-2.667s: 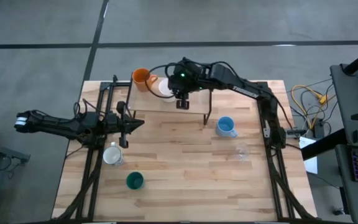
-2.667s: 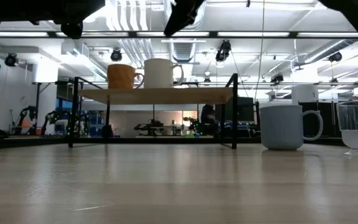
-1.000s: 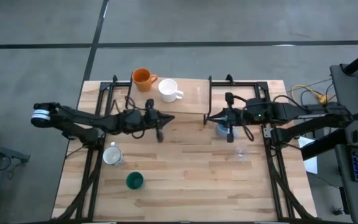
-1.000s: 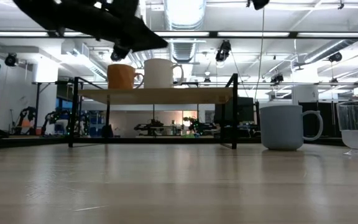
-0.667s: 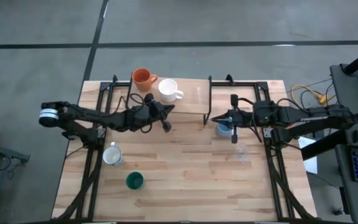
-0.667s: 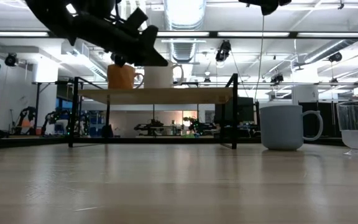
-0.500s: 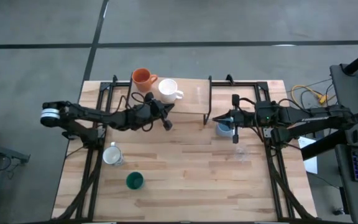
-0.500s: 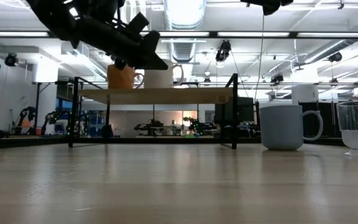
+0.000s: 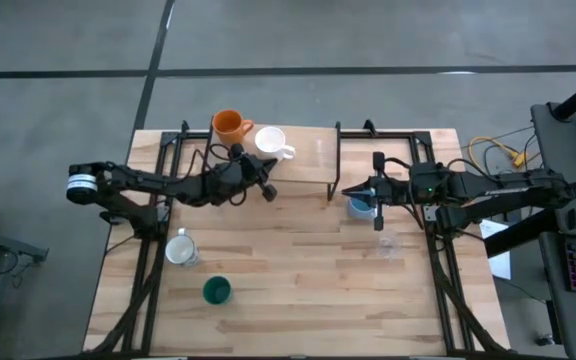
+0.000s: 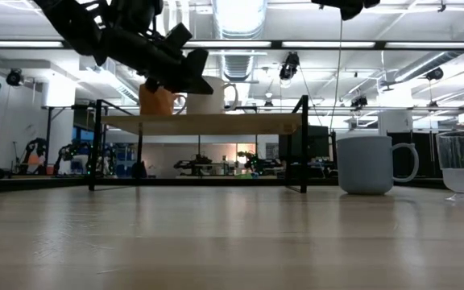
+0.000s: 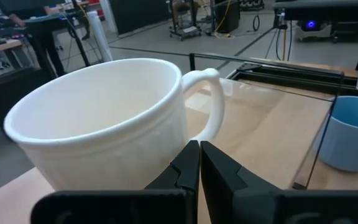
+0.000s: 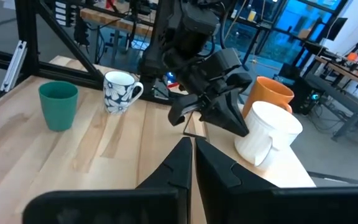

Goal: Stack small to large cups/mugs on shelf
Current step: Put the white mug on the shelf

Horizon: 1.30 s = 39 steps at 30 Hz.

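Note:
A plain white mug (image 9: 268, 142) and an orange mug (image 9: 228, 125) stand on the light-wood shelf (image 9: 308, 160) at the table's far side. My left gripper (image 9: 267, 188) is shut and held at shelf height, just on the near side of the white mug (image 11: 104, 124), with its tips by the handle. My right gripper (image 9: 346, 190) is shut and empty above the light blue mug (image 9: 361, 207), which stands on the table by the shelf's right legs. My left gripper's shut fingertips (image 11: 195, 149) stand at the white mug's side wall beside the lower root of its handle (image 11: 182, 140), coming about level from the table's near side. I cannot tell whether they touch it. The mug stands upright on the shelf.
On the table stand a clear glass (image 9: 388, 243) at the right, a white mug with dark markings (image 9: 180, 248) at the left and a dark green cup (image 9: 216, 291) near the front. The shelf's black legs (image 9: 334, 180) stand between the arms.
My left gripper, still shut, has gone toward the table's far edge and up to the white mug on the shelf. My right gripper has shut and drawn back a good way toward the table's right edge and then kept still.

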Available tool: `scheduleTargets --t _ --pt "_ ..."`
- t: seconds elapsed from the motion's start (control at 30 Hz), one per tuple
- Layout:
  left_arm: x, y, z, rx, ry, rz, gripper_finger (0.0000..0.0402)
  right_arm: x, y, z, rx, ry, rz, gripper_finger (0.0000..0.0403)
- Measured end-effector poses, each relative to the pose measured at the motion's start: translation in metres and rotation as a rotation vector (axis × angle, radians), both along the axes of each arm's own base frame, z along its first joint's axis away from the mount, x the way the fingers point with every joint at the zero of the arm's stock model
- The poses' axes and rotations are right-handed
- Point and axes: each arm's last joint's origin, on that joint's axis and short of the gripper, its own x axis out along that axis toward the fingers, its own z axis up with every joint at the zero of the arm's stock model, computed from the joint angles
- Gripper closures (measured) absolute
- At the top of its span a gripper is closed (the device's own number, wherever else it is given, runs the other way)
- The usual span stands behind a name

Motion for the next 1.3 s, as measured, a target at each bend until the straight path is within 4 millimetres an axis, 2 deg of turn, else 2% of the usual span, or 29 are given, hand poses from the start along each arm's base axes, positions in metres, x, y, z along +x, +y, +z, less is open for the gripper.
scheduleTargets --t 1.3 --pt "-0.005 0.018 0.002 0.010 -0.022 0.073 0.0402 0.003 0.000 -0.003 0.021 0.016 -0.010 0.0391"
